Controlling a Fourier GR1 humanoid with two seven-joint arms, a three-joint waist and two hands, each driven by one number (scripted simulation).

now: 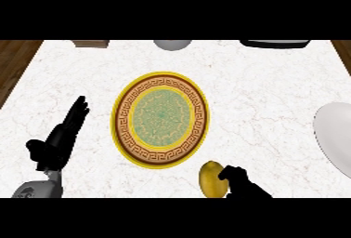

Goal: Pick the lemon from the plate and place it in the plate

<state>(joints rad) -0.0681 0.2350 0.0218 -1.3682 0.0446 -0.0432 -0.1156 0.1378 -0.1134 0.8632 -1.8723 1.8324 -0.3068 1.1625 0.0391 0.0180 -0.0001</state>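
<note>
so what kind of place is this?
Likely a kitchen counter: a white marble-look top, an ornate yellow plate, a plain white plate at the right edge, and a lemon in the right hand.

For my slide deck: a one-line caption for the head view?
Right hand holds the lemon beside the patterned plate; left hand rests open.

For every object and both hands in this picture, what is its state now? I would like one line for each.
lemon: held by the right hand, off both plates, near the counter's front edge.
patterned plate: flat on the counter, nothing on it.
white plate: at the right edge, partly out of view, visible part bare.
right hand: fingers curled round the lemon.
left hand: open, resting at the left, holding nothing.
</note>
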